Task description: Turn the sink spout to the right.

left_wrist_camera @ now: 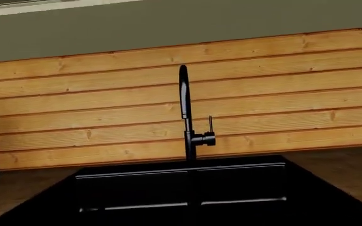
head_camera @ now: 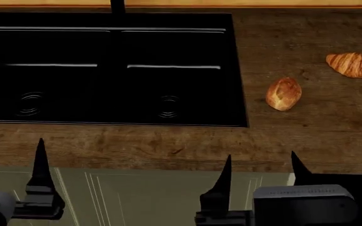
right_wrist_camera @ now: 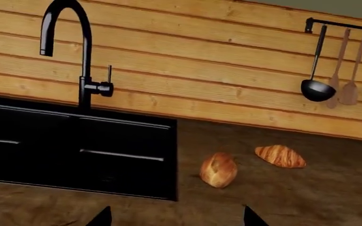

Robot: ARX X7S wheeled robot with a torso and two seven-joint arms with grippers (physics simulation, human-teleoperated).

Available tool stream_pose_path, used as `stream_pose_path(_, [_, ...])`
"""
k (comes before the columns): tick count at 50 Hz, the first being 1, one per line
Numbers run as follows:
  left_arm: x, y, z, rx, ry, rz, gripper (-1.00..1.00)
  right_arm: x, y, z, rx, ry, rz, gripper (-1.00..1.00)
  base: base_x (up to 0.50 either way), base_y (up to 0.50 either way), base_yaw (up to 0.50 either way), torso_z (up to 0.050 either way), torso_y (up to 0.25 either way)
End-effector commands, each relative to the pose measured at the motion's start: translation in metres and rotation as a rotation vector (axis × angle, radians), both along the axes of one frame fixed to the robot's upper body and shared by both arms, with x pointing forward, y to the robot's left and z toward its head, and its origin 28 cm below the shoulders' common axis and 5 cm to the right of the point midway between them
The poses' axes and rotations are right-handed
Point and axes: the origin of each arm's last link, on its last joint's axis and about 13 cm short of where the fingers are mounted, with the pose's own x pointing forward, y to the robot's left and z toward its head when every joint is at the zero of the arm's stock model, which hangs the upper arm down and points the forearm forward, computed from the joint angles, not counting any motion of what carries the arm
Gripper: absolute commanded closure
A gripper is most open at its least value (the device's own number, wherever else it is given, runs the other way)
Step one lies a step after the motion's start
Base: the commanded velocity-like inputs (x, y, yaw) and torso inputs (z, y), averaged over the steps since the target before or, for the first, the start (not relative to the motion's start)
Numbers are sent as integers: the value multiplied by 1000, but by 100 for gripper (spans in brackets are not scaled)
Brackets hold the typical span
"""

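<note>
Right pincer (head_camera: 259, 167) spread open (nothing held), left pincer (head_camera: 41, 155) state unclear, both short of sink (head_camera: 234, 70)

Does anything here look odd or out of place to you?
Only the food: a bread roll and a croissant lie bare on the wooden counter right of the sink, with no plate under them. The sink spout stands upright and nothing looks spilled or broken.
</note>
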Motion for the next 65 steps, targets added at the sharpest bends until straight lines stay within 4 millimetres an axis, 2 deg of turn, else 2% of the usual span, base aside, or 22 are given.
stream_pose_path(1, [7,2,30,26,-61,23,-100,11,-4,22,-35,-31,-16,-100,0,0,0,0,0])
stream_pose_path(14, [15,4,46,36,-94,34,-100,21,-13,45,-59,-42,-53,-100,0,0,0,0,0])
stream_pose_path(34, [24,4,69,41,-136,44,-100,28,-17,62,-72,-62,-68,-100,0,0,0,0,0])
stream_pose_path(48, [24,15,80,33,-156,97,-100,33,-25,83,-98,-106,-108,-100,0,0,0,0,0])
stream_pose_path(65, [26,28,87,42,-160,164,-100,35,-33,89,-112,-112,-133,-100,0,0,0,0,0])
